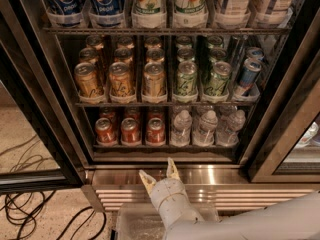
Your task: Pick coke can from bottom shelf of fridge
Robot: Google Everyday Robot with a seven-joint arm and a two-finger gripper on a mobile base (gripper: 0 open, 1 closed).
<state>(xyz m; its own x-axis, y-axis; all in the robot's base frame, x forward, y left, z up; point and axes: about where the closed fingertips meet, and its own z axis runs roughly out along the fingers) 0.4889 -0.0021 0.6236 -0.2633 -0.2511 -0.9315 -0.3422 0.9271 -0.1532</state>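
Coke can [155, 130]: the red one nearest my end effector stands upright at the front of the bottom shelf [165, 146] of the fridge [220, 176]. It is the rightmost in a row of three alike, with more red cans behind. Just right of it on the same shelf stand clear water bottles [206, 129]. The shelf above carries orange-gold cans [120, 79] on the left and green-silver cans [187, 79] on the right. My end effector [160, 173] sits below the bottom shelf, in front of the fridge's shiny steel base. Its two pale fingers [172, 168] are spread apart, grasping nothing, apart from the can. Dark cables [30, 209] lie on the floor at left.
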